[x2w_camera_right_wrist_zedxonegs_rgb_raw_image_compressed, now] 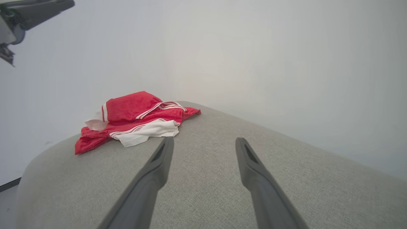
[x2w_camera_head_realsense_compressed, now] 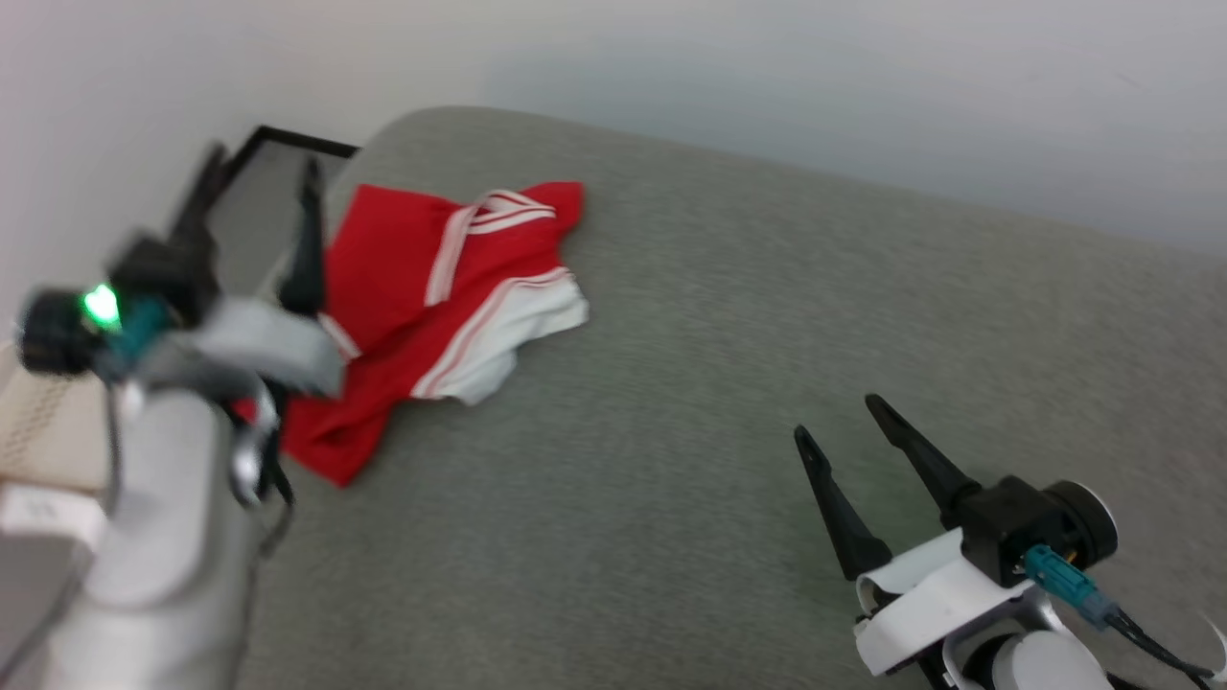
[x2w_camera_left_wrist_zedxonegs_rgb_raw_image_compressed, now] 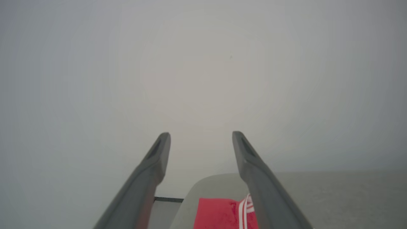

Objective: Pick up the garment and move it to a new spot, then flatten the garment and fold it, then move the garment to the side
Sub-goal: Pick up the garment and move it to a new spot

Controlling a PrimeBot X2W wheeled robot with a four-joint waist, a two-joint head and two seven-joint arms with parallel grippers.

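Note:
The garment (x2w_camera_head_realsense_compressed: 422, 307) is a red jersey with white sleeves and red-white striped trim, lying crumpled near the far left corner of a grey upholstered surface (x2w_camera_head_realsense_compressed: 729, 402). It shows again in the right wrist view (x2w_camera_right_wrist_zedxonegs_rgb_raw_image_compressed: 133, 122), and a red corner of the garment (x2w_camera_left_wrist_zedxonegs_rgb_raw_image_compressed: 219, 213) lies low in the left wrist view. My left gripper (x2w_camera_head_realsense_compressed: 259, 182) hangs blurred above the garment's left edge, open, with nothing between its fingers (x2w_camera_left_wrist_zedxonegs_rgb_raw_image_compressed: 159, 159). My right gripper (x2w_camera_head_realsense_compressed: 839, 417) stands open over bare fabric at the lower right, well apart from the garment.
A pale wall (x2w_camera_head_realsense_compressed: 767, 86) runs behind the surface. A black-framed edge (x2w_camera_head_realsense_compressed: 288, 142) shows past its rounded far left corner. A beige object (x2w_camera_head_realsense_compressed: 48, 431) sits at the left margin.

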